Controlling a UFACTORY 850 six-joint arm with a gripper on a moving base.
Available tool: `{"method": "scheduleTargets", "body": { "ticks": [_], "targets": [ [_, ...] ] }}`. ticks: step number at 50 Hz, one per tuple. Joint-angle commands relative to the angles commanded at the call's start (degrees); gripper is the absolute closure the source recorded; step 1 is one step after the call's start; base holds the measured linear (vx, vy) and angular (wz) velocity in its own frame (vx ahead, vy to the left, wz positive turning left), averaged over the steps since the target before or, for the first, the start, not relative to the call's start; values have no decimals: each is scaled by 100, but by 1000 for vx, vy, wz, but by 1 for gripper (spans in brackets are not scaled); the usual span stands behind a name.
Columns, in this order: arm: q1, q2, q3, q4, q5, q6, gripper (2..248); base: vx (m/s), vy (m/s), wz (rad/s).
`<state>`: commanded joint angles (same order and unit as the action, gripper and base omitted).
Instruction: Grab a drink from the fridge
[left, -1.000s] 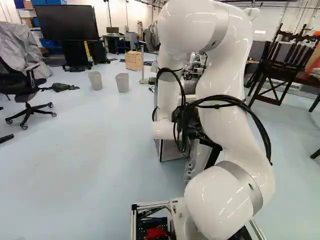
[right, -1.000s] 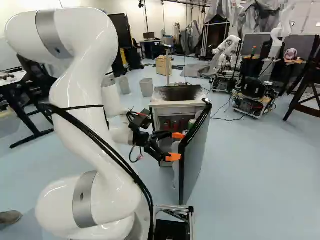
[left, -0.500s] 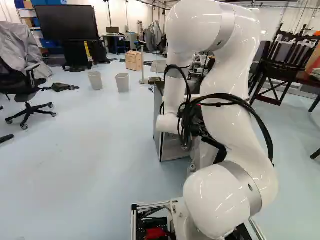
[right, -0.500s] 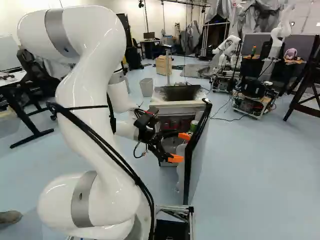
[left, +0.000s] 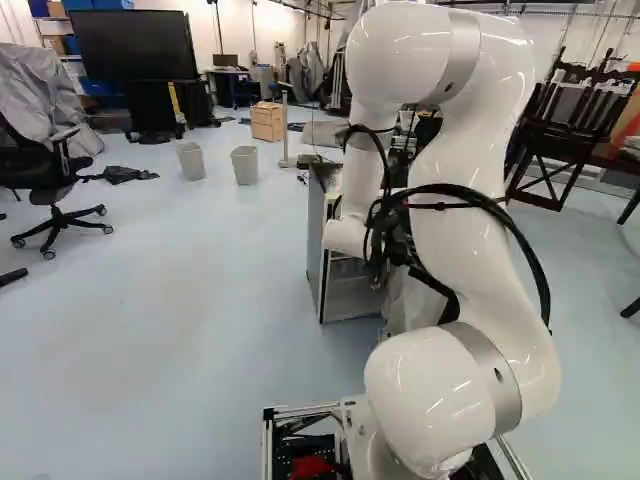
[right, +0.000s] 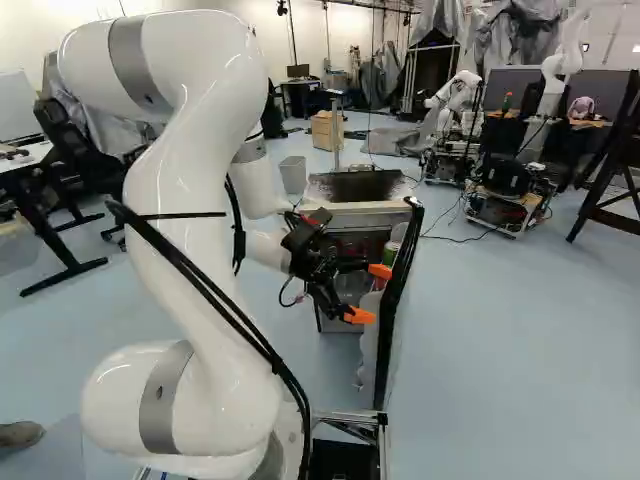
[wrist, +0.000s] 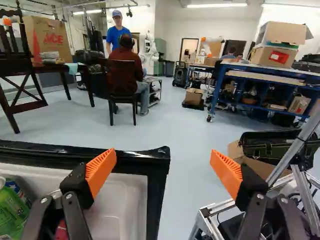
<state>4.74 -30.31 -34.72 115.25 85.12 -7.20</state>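
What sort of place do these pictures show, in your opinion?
Most likely a robotics lab or workshop. In the right base view, another robot stands across the room, with a low cart of exposed equipment near it. The wrist view shows a long blue workbench loaded with boxes.

The small grey fridge (right: 362, 222) stands on the floor with its door (right: 399, 285) wide open, black along the edge. A shiny green can (wrist: 11, 209) stands inside the door, with a bluish can (wrist: 18, 190) just beside it.
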Motion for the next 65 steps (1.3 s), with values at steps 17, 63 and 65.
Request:
{"method": "scheduleTargets", "body": {
  "ticks": [17,63,65],
  "targets": [
    [-375,-41,-245,0,0,0,3,0,0,0],
    [-1369,-249,-1050,0,-398,0,3,0,0,0],
    [-1408,-260,-1085,0,-425,0,3,0,0,0]
  ]
}}
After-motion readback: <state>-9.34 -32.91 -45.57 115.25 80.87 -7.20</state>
